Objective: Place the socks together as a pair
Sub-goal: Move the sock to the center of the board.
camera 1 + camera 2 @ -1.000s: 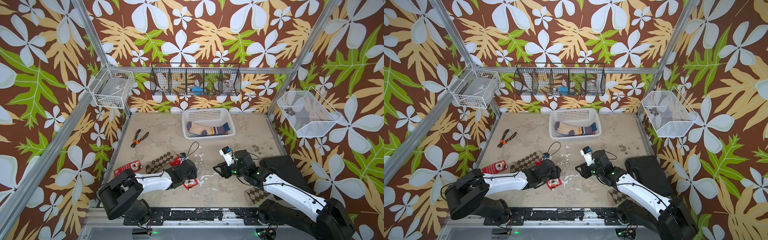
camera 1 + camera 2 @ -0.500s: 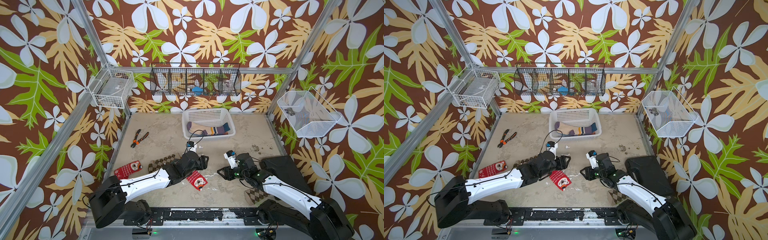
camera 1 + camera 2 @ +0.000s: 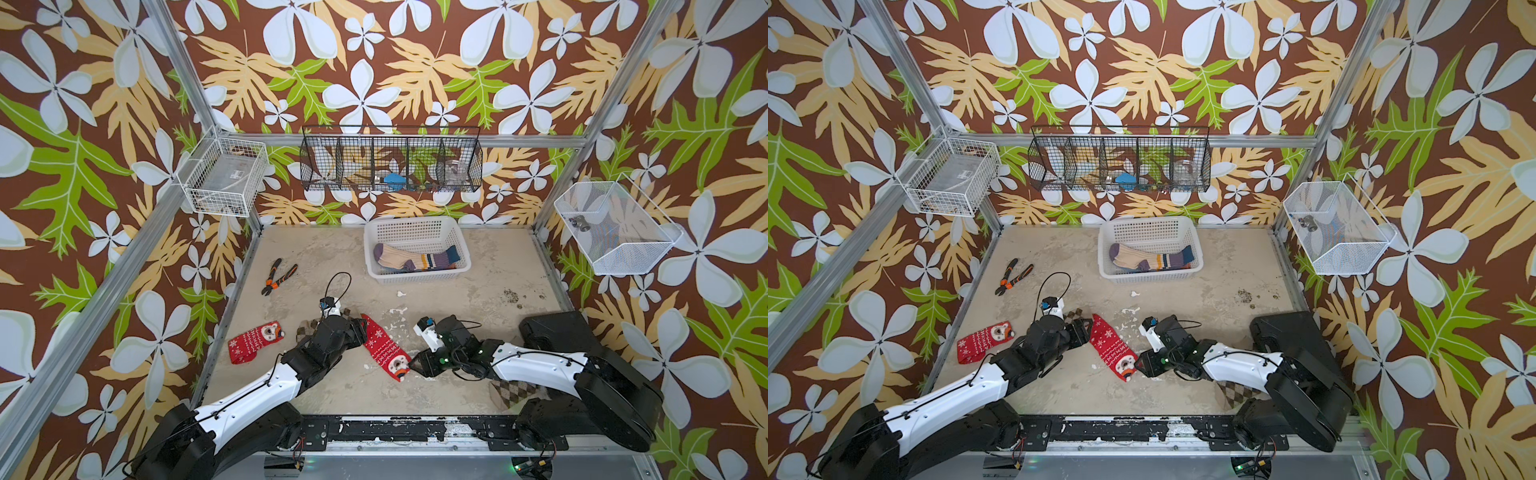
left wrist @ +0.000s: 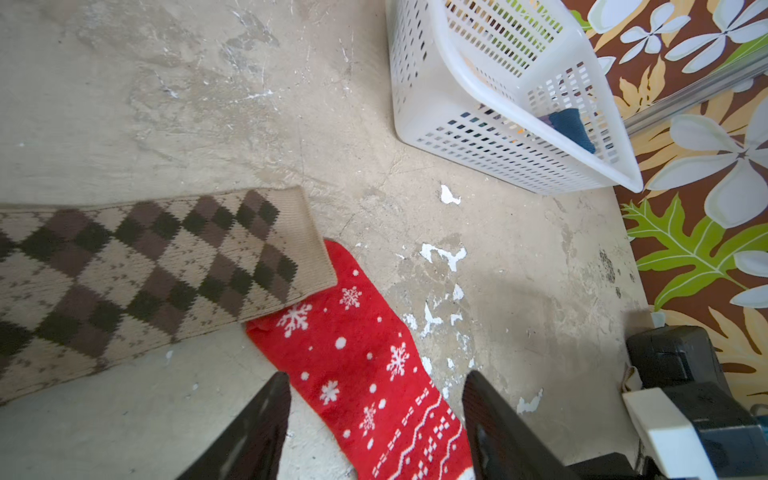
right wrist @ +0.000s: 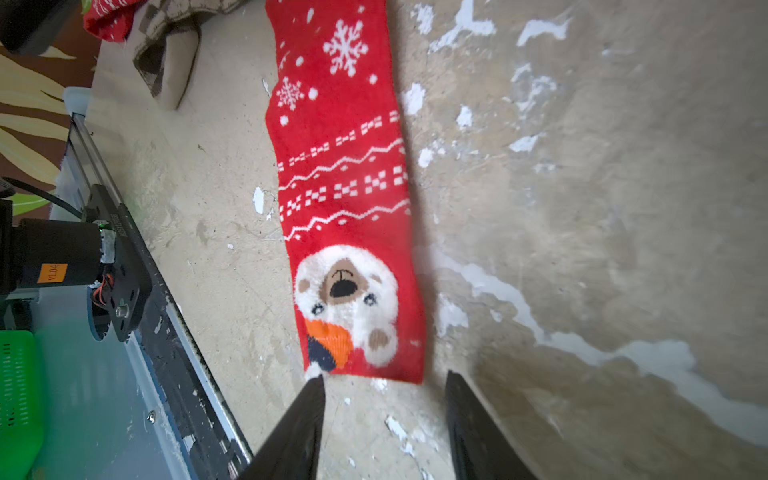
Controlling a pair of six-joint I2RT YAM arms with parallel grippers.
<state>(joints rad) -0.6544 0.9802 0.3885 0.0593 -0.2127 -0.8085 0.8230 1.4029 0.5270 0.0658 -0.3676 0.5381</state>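
Observation:
A red snowflake sock [image 3: 384, 347] [image 3: 1113, 347] lies flat and slanted mid-table. My left gripper [image 3: 359, 332] [image 4: 374, 399] is open, one finger on each side of the sock's plain end [image 4: 353, 353]. A brown argyle sock [image 4: 145, 270] [image 3: 307, 328] overlaps the tip of that end. My right gripper [image 3: 415, 365] [image 5: 384, 386] is open, its tips just short of the sock's bear-face end [image 5: 353, 299]. The matching red sock [image 3: 253, 340] [image 3: 982, 343] lies far left. Another argyle sock [image 3: 511, 392] shows under the right arm.
A white basket [image 3: 415, 222] [image 4: 478, 124] at the back holds a cream sock with purple toe and a blue striped sock. Orange-handled pliers [image 3: 278, 276] lie back left. A black box [image 3: 552, 336] sits at the right edge. Wire baskets hang on the walls.
The red sock, bunched under my left gripper a second ago, now lies stretched out flat. My right gripper has moved toward the front and left, up to the sock's bear-face end.

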